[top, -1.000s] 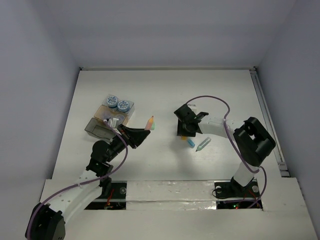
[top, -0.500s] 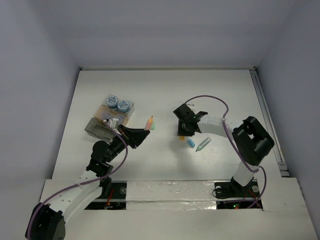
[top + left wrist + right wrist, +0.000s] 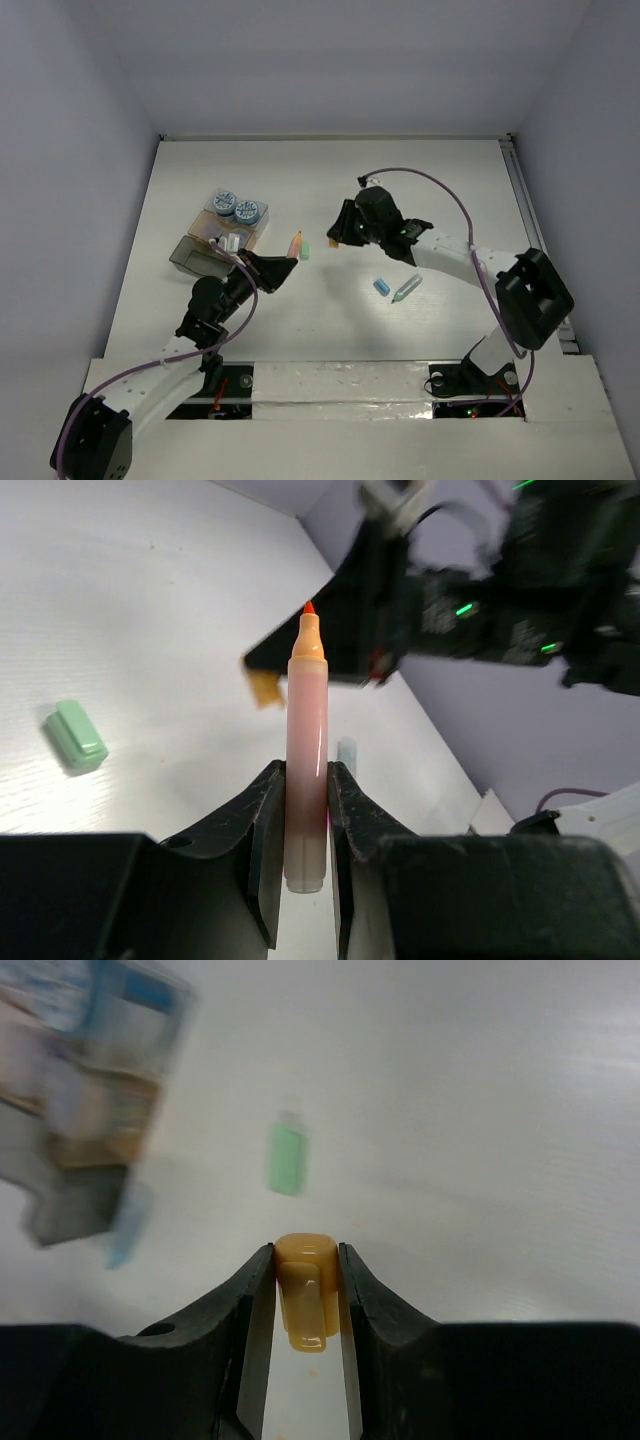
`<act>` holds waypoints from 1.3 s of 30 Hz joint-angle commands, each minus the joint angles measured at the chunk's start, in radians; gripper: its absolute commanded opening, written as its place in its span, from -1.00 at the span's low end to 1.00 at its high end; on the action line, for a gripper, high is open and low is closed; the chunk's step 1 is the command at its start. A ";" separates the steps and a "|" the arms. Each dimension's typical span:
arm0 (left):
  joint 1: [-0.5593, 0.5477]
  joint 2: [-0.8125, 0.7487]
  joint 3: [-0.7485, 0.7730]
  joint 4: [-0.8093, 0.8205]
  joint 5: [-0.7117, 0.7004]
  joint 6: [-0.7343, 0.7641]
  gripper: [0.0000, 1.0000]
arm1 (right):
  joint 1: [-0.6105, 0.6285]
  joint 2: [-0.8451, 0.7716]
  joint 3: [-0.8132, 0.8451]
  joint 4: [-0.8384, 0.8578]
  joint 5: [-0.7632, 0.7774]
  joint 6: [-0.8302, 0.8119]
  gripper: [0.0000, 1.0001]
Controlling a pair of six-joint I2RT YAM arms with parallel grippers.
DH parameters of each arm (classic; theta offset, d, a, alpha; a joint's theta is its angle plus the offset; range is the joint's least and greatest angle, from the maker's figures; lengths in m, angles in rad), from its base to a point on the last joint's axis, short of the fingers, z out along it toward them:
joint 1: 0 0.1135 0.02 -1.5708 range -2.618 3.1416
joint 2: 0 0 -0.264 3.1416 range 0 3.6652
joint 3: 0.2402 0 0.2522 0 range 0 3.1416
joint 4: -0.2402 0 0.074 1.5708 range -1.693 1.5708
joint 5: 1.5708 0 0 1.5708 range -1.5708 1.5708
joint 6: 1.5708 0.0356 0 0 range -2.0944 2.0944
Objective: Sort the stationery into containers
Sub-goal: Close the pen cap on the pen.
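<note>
My left gripper (image 3: pixel 286 264) (image 3: pixel 304 776) is shut on an uncapped orange marker (image 3: pixel 296 244) (image 3: pixel 306 730), tip pointing away over the table. My right gripper (image 3: pixel 342 233) (image 3: pixel 305 1257) is shut on an orange cap (image 3: pixel 306 1290) (image 3: pixel 265 688) and holds it above the table, just right of the marker's tip. A green cap (image 3: pixel 306 251) (image 3: pixel 76 736) (image 3: pixel 287 1160) lies between them. A blue cap (image 3: pixel 381 286) and a teal marker (image 3: pixel 406 289) lie to the right. Three tinted boxes stand at the left: one (image 3: pixel 248 228) holds two round tubs (image 3: pixel 234 207), the others are nearer.
The boxes show as a blur at the left of the right wrist view (image 3: pixel 90 1110). The right arm's purple cable (image 3: pixel 440 190) loops above the table. A rail (image 3: pixel 535 240) runs along the table's right edge.
My right gripper has risen from the table with the orange cap and moved left and away, toward the marker's tip. My left gripper has shifted slightly with the marker.
</note>
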 commanded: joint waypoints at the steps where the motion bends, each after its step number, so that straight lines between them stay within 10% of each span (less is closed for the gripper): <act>1: -0.005 0.024 0.052 0.052 -0.040 0.033 -1.00 | -0.004 -0.084 0.025 0.365 -0.113 0.101 -0.83; 8: -0.005 0.014 0.062 0.033 -0.099 0.058 -1.00 | -0.004 -0.098 -0.046 0.675 -0.141 0.307 -0.83; 39: -0.032 0.079 0.097 0.050 -0.123 0.127 -1.00 | 0.059 0.005 0.053 0.548 -0.087 0.329 -0.73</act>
